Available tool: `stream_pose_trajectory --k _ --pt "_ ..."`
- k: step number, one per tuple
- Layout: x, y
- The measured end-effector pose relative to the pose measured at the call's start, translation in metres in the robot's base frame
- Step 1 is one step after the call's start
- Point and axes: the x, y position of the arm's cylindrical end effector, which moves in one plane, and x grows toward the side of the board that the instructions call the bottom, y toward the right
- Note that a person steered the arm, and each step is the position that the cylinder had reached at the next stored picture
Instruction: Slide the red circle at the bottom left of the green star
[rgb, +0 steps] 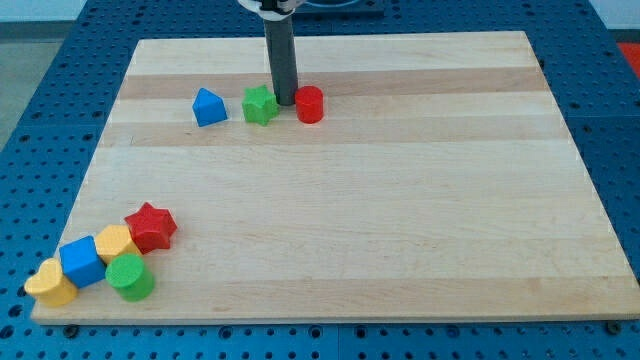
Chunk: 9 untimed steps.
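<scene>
We see my tip (285, 103) touching the board (400, 200) between the green star (260, 105) and the red circle (309, 104).

the wooden board (400, 220) carried eight blocks. three sat near the view's top (blue (209, 107), green star (260, 104), red circle (309, 104)). five clustered at bottom left.

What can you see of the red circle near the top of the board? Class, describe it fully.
The red circle is a short, solid red cylinder, plastic-looking, standing upright on its flat end on the wooden board. It sits near the view's top, left of centre. My tip is directly at its left side, close or touching, wedged between it and the green star. So it lies to the star's right, not yet at its bottom left. Nothing rests on it.
</scene>
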Motion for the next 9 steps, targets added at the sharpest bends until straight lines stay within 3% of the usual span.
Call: stream_pose_trajectory --k 3,5,9 --pt "-0.017 0.027" --pt "0.020 0.083" --pt "0.053 0.083"
